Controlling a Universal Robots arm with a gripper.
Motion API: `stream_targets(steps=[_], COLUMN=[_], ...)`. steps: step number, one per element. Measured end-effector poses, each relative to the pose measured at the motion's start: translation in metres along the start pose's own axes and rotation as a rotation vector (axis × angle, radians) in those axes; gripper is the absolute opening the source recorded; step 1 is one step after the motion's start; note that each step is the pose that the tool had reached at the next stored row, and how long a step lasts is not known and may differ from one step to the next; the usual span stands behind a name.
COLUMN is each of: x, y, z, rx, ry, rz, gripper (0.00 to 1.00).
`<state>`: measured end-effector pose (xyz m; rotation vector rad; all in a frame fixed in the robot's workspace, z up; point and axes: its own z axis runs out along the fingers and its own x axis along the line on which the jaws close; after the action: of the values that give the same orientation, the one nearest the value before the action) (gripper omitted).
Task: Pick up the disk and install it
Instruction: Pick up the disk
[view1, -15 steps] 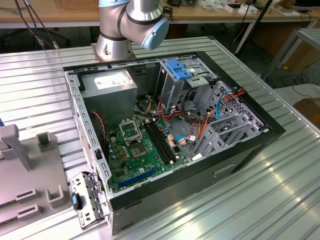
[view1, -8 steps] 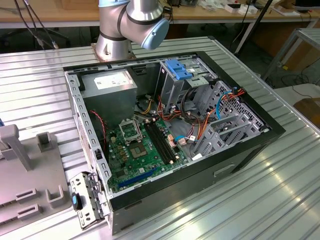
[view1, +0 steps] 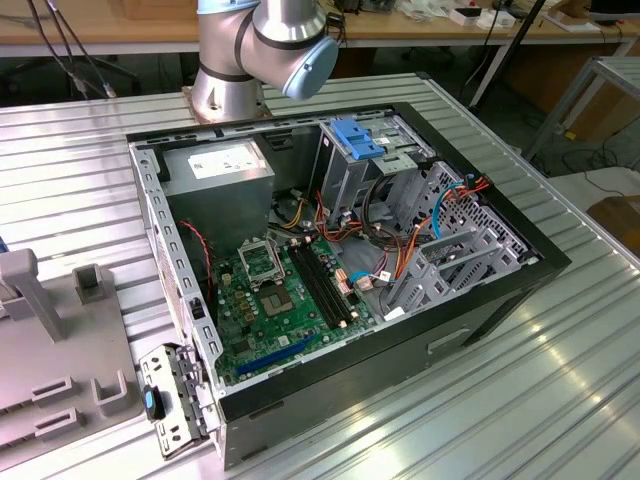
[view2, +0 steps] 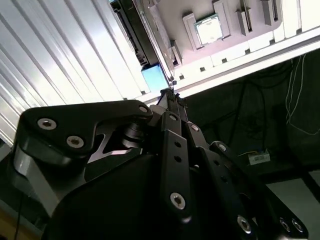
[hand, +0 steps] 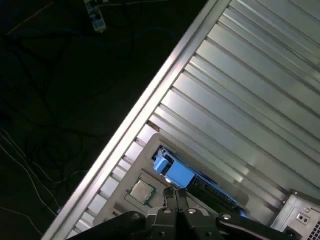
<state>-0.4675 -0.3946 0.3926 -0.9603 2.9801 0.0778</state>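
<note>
The disk (hand: 175, 172) stands on its edge in a grey fixture tray (hand: 150, 145); its blue plastic carrier end faces the camera and its dark thin body runs away behind it. In the second wrist view the disk (view2: 152, 77) shows the same blue end just beyond the fingertips. My gripper (hand: 175, 194) hangs right by that blue end, its black fingers (view2: 176, 150) drawn together to a point with nothing between them. My gripper (view2: 170, 93) does not appear to touch the disk. The open computer case (view1: 340, 260) lies on the ribbed metal table (view1: 560, 380).
A processor chip (hand: 141, 191) sits in the tray beside the disk, also seen as a chip (view2: 207, 28). The table edge (hand: 150, 110) runs close by, with dark floor and cables beyond. In the case are a power-supply box (view1: 220, 165) and a blue-topped drive cage (view1: 360, 150).
</note>
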Motion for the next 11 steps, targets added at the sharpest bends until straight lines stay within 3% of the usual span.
stream_targets(steps=[4,11], x=[0.0000,0.0000], y=[0.0000,0.0000], z=[0.0000,0.0000], rx=[-0.0032,-0.0066], ry=[0.0058,0.0120], rz=[-0.131,-0.271], gripper=[0.11,0.11])
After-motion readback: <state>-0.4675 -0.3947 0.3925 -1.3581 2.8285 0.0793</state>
